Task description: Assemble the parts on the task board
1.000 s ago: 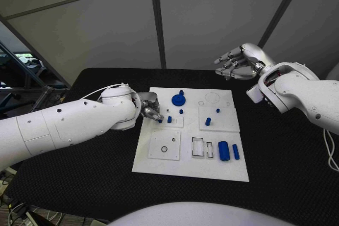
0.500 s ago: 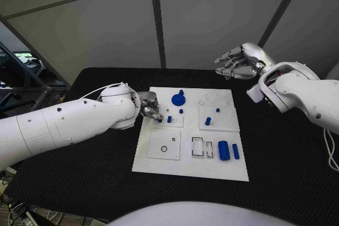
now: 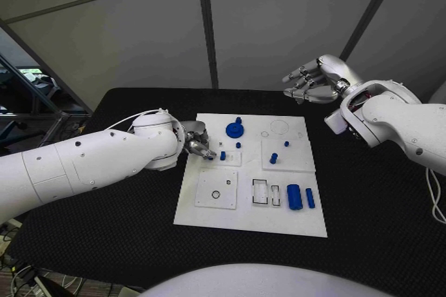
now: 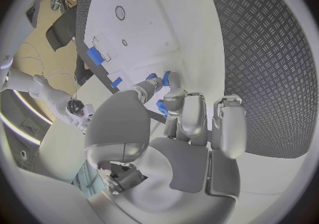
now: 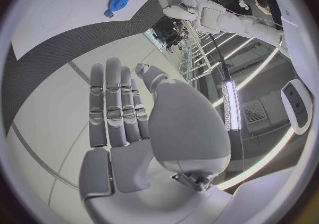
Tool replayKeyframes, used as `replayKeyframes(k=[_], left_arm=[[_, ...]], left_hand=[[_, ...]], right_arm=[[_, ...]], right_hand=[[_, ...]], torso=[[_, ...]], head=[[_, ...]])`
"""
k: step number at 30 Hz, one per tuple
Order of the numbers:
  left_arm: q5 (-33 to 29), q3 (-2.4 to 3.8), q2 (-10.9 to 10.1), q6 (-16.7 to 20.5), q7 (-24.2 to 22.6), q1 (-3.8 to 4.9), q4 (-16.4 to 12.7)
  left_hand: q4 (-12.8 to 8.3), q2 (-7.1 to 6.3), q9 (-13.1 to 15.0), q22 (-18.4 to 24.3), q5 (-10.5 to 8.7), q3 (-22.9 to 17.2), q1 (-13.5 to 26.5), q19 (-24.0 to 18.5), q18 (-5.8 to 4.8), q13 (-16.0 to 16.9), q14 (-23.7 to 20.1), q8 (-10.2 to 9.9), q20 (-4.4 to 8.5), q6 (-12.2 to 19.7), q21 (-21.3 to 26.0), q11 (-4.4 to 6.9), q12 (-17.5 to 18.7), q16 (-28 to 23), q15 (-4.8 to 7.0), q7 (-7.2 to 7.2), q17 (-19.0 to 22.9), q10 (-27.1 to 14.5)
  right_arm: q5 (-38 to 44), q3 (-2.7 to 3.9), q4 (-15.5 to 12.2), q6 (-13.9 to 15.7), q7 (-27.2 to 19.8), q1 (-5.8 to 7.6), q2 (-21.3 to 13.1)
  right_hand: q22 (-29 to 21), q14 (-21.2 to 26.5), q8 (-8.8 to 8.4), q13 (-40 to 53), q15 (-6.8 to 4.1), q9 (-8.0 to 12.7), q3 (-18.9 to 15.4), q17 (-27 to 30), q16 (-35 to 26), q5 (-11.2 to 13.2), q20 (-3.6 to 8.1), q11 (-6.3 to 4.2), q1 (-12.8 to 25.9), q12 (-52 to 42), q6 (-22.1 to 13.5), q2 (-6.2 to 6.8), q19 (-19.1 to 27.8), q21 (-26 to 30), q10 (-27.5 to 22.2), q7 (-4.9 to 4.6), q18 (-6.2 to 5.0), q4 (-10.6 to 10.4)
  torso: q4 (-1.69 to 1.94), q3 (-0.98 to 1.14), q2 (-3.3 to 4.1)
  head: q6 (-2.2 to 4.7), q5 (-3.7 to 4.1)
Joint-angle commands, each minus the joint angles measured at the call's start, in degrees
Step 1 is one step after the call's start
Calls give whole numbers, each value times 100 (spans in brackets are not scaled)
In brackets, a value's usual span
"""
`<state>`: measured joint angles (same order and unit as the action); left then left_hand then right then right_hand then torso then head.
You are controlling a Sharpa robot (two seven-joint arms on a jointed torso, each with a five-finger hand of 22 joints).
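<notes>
While the white board (image 3: 251, 181) lies in the middle of the black table (image 3: 121, 207), the work is judged to be only partly done. A blue gear (image 3: 235, 129) is seated near the far edge of the board, and small blue pegs (image 3: 273, 159) are seen standing in the raised tiles behind the middle. Two blue cylinders (image 3: 300, 198) are left lying loose at the near right of the board, beside two open rectangular slots (image 3: 267, 194), and a round hole in the near left tile (image 3: 216, 189) is not yet filled; these are taken to be the steps that remain.

The left hand (image 3: 197, 146) is held low at the left edge of the board, and a small blue part (image 4: 164, 79) is pinched between its fingertips (image 4: 174, 95), just beside the far left tile. Whether that part is already seated cannot be told.

The right hand (image 3: 312, 82) is raised well behind the board, above the far right part of the table, its fingers straight and close together, with nothing held in it.
</notes>
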<state>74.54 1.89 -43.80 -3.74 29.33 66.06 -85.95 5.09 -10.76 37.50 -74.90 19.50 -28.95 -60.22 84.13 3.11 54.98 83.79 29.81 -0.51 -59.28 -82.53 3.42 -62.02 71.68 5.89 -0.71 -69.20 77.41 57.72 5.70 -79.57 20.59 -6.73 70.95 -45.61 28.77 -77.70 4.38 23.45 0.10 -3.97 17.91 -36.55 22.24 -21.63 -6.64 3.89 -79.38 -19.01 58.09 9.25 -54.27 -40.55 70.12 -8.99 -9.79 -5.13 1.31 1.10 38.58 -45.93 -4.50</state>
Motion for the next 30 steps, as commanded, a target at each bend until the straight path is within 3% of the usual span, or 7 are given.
replayKeyframes(k=[1, 13, 23, 30], left_arm=[[-39, -15, -8, -163, 43, -14, -5], [-69, -15, -3, -77, 42, -14, 32], [-70, -12, -13, 189, 33, -15, 94], [-70, -3, -44, 384, 27, -16, 68]], left_hand=[[-19, 34, -16, -847, 2, 38, -20, 304, -118, 8, 171, -37, 32, -36, -22, -23, -18, 15, 30, 9, -6, 4], [-27, 62, -31, -836, 8, 55, -81, 299, -115, 2, 171, -58, 36, -35, -6, -23, -1, 12, 34, 4, -4, -10], [415, 24, -51, -850, -30, 707, 378, 301, -117, 21, 171, -74, 15, -94, -5, -59, -10, 11, 5, -35, -5, -9], [718, 92, -63, -864, -17, 1311, 478, 304, -118, 41, 172, -95, 11, -100, -7, -63, -15, 12, 2, -35, -9, -22]], right_arm=[[-15, 3, -12, 2, -34, 11, -5], [-15, 3, -11, 4, -38, 11, 0], [-15, 3, -7, 7, -39, 11, -7], [-15, 3, -2, 6, -43, 11, -6]], right_hand=[[-6, -40, 5, -8, 7, -4, 22, -9, -29, -25, -12, 6, 35, 33, 42, -10, -19, 23, -15, -7, -62, 0], [-6, -40, 5, -8, 7, -4, 22, -9, -29, -25, -12, 6, 35, 33, 42, -10, -19, 23, -15, -7, -62, 0], [-9, -43, 3, -13, 7, -3, 23, -11, -45, -29, -13, 6, 41, 36, 39, -12, -21, 30, -17, -7, -61, -3], [-9, -43, 3, -13, 7, -3, 23, -11, -45, -29, -13, 6, 41, 36, 39, -12, -21, 30, -17, -7, -61, -3]], torso=[[-1, -2, 0], [-3, 1, -5], [1, -1, -2], [0, -2, -1]], head=[[3, -9], [25, -13], [56, 3], [54, 7]])
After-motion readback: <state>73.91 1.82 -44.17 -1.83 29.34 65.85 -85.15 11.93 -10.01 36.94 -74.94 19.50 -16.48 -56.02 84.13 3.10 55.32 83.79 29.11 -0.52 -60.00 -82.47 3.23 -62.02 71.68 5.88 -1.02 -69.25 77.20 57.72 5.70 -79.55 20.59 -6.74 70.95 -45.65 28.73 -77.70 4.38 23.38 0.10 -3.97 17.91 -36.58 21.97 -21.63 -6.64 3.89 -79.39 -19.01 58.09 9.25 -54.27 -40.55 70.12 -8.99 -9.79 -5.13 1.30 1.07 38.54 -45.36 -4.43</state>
